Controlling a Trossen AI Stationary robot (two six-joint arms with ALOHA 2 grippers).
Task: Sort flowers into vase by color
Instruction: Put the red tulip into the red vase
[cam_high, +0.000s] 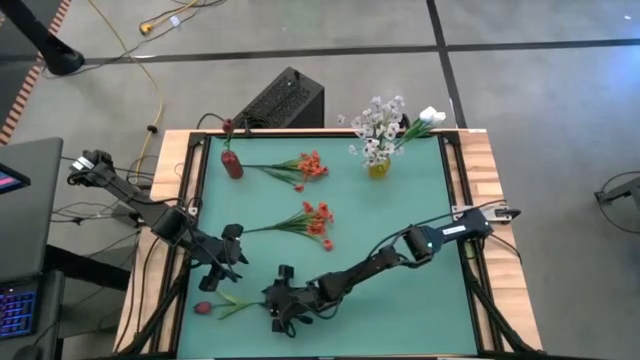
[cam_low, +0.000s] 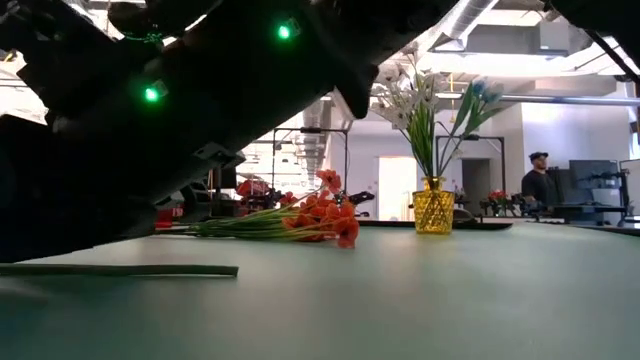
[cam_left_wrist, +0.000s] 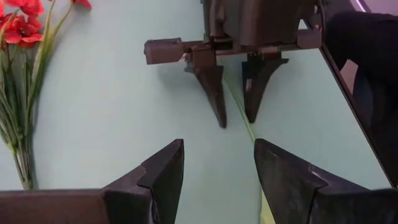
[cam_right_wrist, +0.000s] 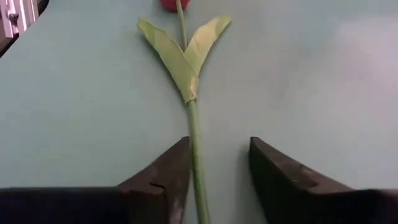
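A dark red bud flower (cam_high: 203, 308) lies flat near the table's near-left corner, its green stem (cam_right_wrist: 194, 124) pointing right. My right gripper (cam_right_wrist: 217, 143) is open and low over the table, one finger on each side of that stem below the two leaves (cam_right_wrist: 183, 53). My left gripper (cam_left_wrist: 217, 146) is open well above the table, facing the right gripper (cam_left_wrist: 236, 121) from close by; the stem's end (cam_left_wrist: 264, 208) passes by one of its fingers. Two red-orange blossom bunches (cam_high: 310, 165) (cam_high: 318, 222) lie on the mat. White flowers (cam_high: 380, 130) stand in a yellow vase (cam_high: 378, 168).
A small red vase (cam_high: 232, 165) stands at the far left of the green mat. The wooden table rim (cam_high: 485, 200) frames the mat. A black box (cam_high: 285, 98) sits beyond the far edge. Bare mat stretches across the right half. A person (cam_low: 540, 178) stands far behind in the room.
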